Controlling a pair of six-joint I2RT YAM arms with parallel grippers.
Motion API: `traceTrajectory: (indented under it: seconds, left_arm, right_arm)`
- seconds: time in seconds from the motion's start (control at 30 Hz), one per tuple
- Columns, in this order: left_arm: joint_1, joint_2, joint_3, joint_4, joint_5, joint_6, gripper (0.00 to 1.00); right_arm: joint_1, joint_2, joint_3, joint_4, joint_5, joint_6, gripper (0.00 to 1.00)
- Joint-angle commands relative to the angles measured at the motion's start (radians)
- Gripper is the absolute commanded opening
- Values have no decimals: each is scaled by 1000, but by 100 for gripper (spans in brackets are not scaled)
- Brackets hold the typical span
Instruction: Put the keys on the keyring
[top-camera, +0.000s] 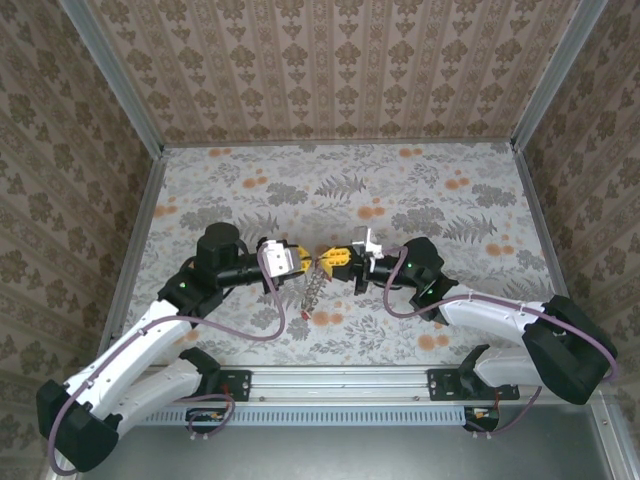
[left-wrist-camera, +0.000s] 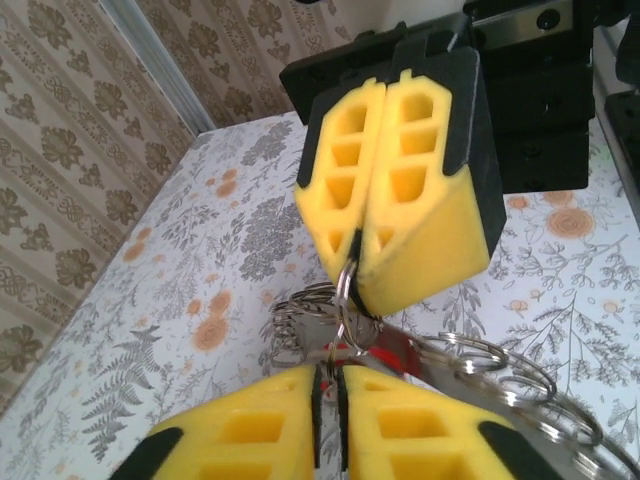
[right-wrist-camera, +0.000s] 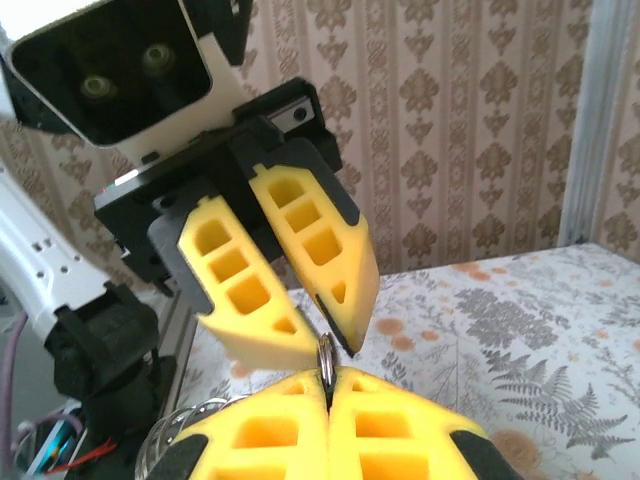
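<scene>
**Left end effector (top-camera: 308, 262) and right end effector (top-camera: 331, 259) meeting tip to tip above the middle of the worktop (top-camera: 420, 190).** The right end effector's yellow fingers (right-wrist-camera: 350, 392) are pressed together. They clamp a thin wire loop of the keyring (right-wrist-camera: 326, 358), which stands edge-on in the seam between them. Directly opposite, the left end effector's fingers (left-wrist-camera: 290, 390) are drawn in to a narrow dark slit. The same loop runs from the right tips into this slit, but only the right end effector grips the keyring; the left is still closing around it. In the left wrist view the loop bridges the short gap between the two pairs of tips.

Just beyond the left tips and beneath the right end effector, a red key (left-wrist-camera: 392, 352) shows beside the loop, among the metal coils. Whether it is threaded on cannot be told. The rest of the keyring is a chain of overlapping grey rings that spreads to either side of the tips in that view. Seen from above, it hangs from the meeting point toward the arm bases. Its lower end is close to the worktop, and contact there cannot be told.

Farther out, the worktop bears a floral pattern in grey and orange. Wallpapered panels (top-camera: 330, 70) with metal corner rails (top-camera: 115, 75) enclose it on three sides, well apart from both end effectors.
</scene>
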Motion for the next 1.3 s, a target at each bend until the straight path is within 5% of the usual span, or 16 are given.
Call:
traceTrajectory:
  seconds: [0.0, 0.2, 0.43, 0.57, 1.03, 1.2, 1.27]
  left_arm:
    - [5, -8, 41, -72, 81, 47, 9]
    - [5, 5, 58, -124, 107, 71, 9]
    - [5, 34, 72, -117, 110, 73, 20]
    - [4, 47, 86, -130, 114, 86, 0]
    - [-56, 47, 68, -199, -89, 127, 0]
    - [-99, 52, 63, -158, -86, 108, 0]
    - [-102, 55, 74, -152, -69, 85, 14]
  right_arm:
    - [-3, -29, 50, -29, -75, -55, 0]
    - [-3, -20, 60, -35, -92, -55, 0]
    - [-2, -15, 72, -40, -92, -45, 0]
    - [-2, -12, 72, -33, -73, -35, 0]
    - [-5, 59, 31, 325, 127, 243, 0]
    - [16, 96, 28, 348, 189, 263, 0]
    - [28, 106, 26, 346, 195, 249, 0]
